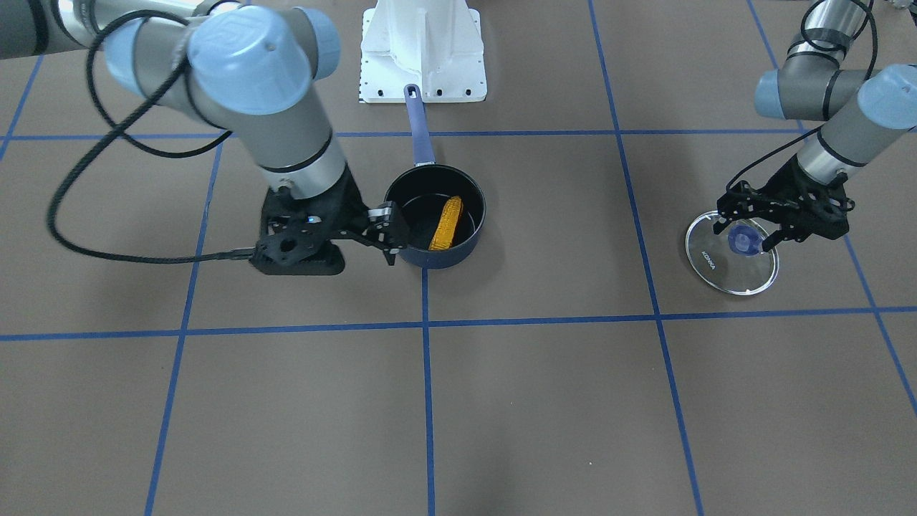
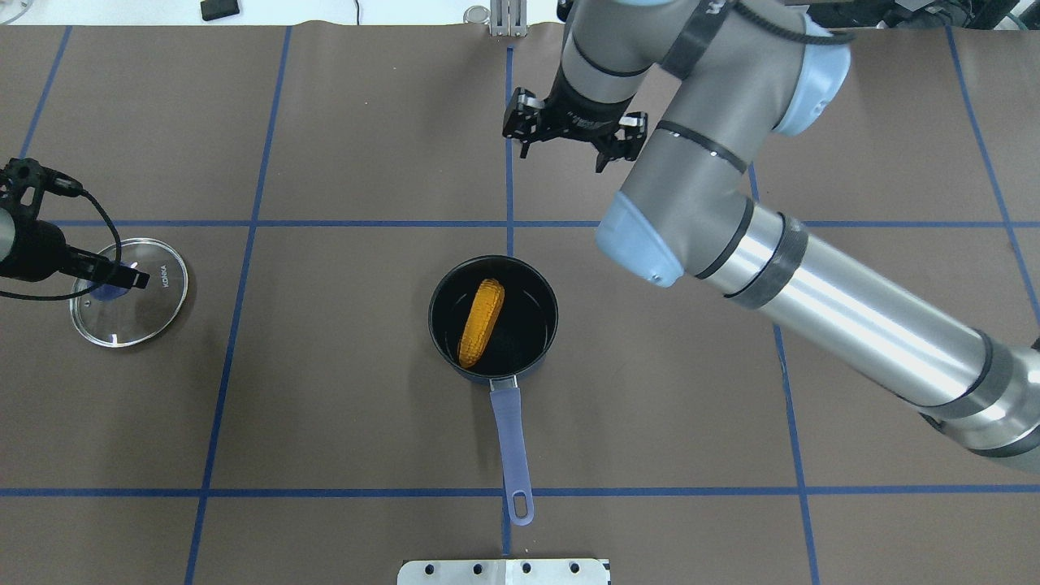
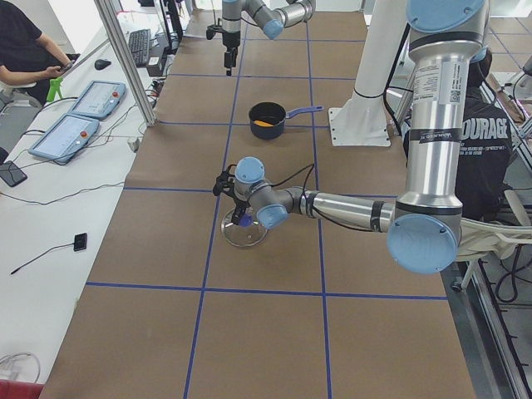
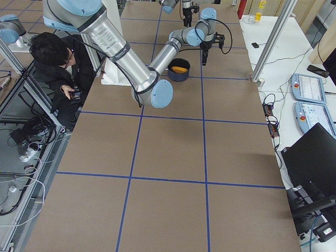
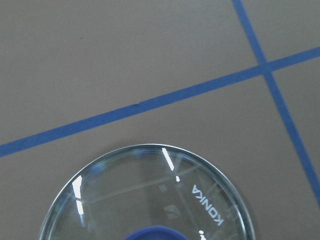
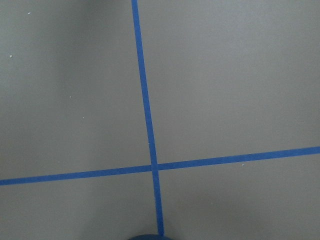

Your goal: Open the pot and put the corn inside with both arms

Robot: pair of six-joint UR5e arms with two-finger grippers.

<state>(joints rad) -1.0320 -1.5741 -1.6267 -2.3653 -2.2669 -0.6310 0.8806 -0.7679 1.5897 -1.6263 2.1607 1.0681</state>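
Overhead view, left edge: clear glass lid with blue knob (image 2: 154, 284) flat on brown table (image 2: 325, 390), parked well apart from pot. Left gripper (image 1: 745, 238) straddles knob, jaws spread wider than it, gripping nothing; reads as release.
Centre: dark blue long-handled saucepan (image 2: 524, 329) uncovered, yellow-orange corn cob (image 2: 481, 321) lying inside.
Upper centre-right: right gripper (image 2: 565, 154) jaws wide, empty, beyond pot; drop judged done.

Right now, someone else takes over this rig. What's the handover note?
Left gripper: fingers straddle the blue knob of the round glass lid; it is not clamped.
Right gripper: open and empty, above the table beyond the pot.
Things: the yellow-orange corn cob lies inside the dark blue long-handled pot. The lid rests on the brown table, far to the robot's left.
Done: pot opened, corn in.
Left: probably only retracting both arms.
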